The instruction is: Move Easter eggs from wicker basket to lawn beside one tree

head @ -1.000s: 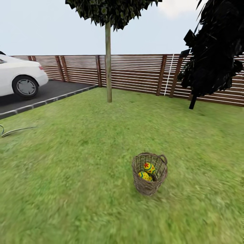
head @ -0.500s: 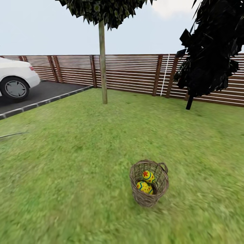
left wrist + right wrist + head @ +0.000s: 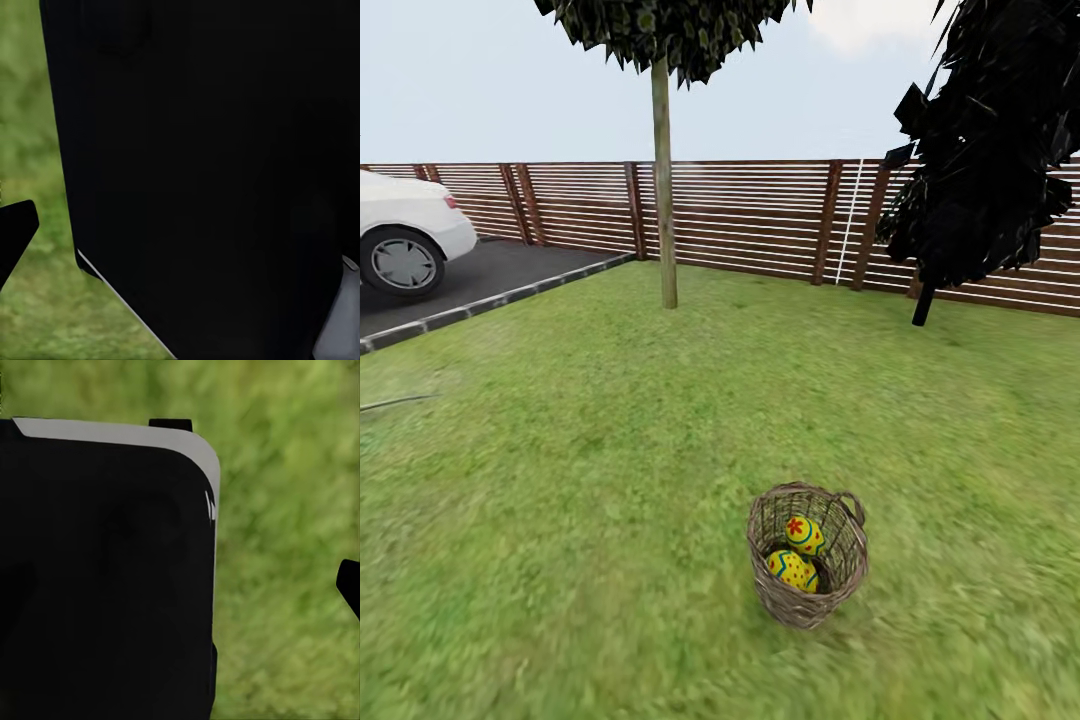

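Both grippers look open: each wrist camera looks past a dark body panel onto blurred grass, with one finger set wide at the picture's edge. The wicker basket (image 3: 807, 567) stands upright on the lawn (image 3: 580, 470), near and slightly right, with two Easter eggs (image 3: 797, 552) visible inside, any third being hidden. The tree (image 3: 663, 200) stands far beyond it, left of the basket. The eggs look smooth, rounded and likely slippery, so each is best taken across its widest middle.

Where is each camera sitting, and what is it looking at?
Head view: high on the robot, facing forward and down at the wicker basket, Easter eggs, tree.
Left wrist view: on the left arm, facing a dark robot part.
Right wrist view: on the right arm, facing another dark part.
All share the lawn.
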Controlling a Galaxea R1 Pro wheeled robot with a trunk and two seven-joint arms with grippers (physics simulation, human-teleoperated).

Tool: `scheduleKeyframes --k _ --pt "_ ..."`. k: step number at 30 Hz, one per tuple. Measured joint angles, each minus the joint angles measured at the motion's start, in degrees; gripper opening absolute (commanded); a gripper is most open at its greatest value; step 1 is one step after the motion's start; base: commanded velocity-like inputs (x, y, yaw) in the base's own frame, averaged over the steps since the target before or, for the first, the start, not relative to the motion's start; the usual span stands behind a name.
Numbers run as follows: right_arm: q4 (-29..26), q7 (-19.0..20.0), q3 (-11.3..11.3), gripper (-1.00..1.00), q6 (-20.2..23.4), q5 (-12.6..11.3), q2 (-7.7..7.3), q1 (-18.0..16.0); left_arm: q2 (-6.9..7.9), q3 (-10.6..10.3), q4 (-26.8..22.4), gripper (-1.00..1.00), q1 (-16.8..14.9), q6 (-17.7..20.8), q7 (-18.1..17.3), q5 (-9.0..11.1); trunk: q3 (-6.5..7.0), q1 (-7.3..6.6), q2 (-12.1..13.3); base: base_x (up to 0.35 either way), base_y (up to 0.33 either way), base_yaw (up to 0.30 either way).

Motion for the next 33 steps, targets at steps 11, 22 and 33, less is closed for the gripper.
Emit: scheduleKeyframes --k 11,22,33 --pt "-0.4 -0.1 -0.2 1.0 0.0 -0.1 -0.25 0.0 6.55 -0.1 -1.8 1.0 -0.7 0.3 0.4 -0.4 0.0 0.0 0.0 0.0 0.0 0.0" --pt "-3.3 -0.1 -0.1 1.0 0.1 0.0 -0.32 0.0 7.89 -0.2 -13.8 1.0 -12.4 7.7 0.0 -0.3 0.02 0.0 0.0 0.0 0.0 0.0" --pt "-3.8 0.0 0.1 1.0 0.2 0.1 -0.13 0.0 4.89 -0.1 -19.4 1.0 -40.7 30.3 -0.2 0.1 0.02 0.0 0.0 0.0 0.0 0.0"
